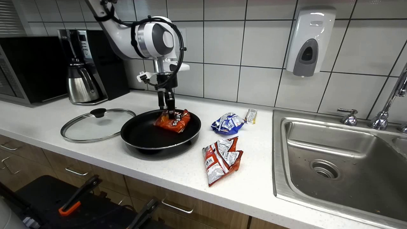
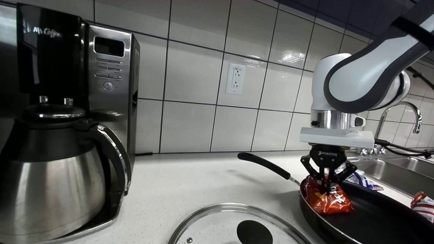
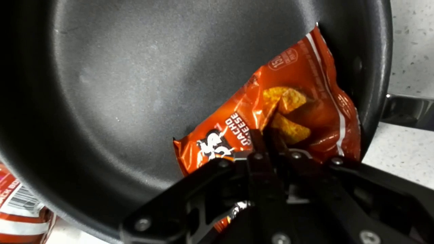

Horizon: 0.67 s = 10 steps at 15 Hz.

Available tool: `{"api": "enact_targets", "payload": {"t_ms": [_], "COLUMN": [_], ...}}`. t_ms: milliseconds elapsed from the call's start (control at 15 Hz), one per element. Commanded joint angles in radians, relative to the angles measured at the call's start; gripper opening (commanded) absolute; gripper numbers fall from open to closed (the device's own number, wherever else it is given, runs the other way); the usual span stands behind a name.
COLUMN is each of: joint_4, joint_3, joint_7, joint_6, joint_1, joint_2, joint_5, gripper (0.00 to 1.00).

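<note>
A red-orange nacho cheese chip bag [image 3: 301, 71] lies inside a black frying pan [image 3: 135, 67], against its side wall near the handle. My gripper [image 3: 269, 140] points down over the bag, its fingers close together with a crease of the bag running out from between the tips. Both exterior views show the same: the bag [image 1: 178, 124] rests in the pan [image 1: 143, 132] with the gripper [image 2: 326, 191] at its top. The fingers cover part of the bag, so the exact contact is partly hidden.
A glass lid with a black knob [image 1: 98, 112] lies beside the pan. Another red bag [image 1: 222, 160], a blue bag [image 1: 228, 124] and a small wrapped packet [image 1: 251, 116] lie towards the sink [image 1: 279, 165]. A coffee maker [image 2: 112, 71] stands past the lid; the pan handle [image 2: 266, 163] sticks out.
</note>
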Motion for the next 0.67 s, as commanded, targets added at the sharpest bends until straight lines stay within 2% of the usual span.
{"api": "enact_targets", "payload": {"t_ms": [0,533,600], "joint_4": [0.027,0.010,0.012], "joint_3": [0.001,0.000,-0.003], "joint_7": [-0.043,-0.073,-0.075], "joint_6": [-0.046,-0.089,-0.103], "joint_1": [0.002,-0.005,-0.005], "joint_2": [-0.001,-0.036,-0.038], "joint_5": [0.029,0.033,0.031], "gripper": [0.42,1.00,1.00]}}
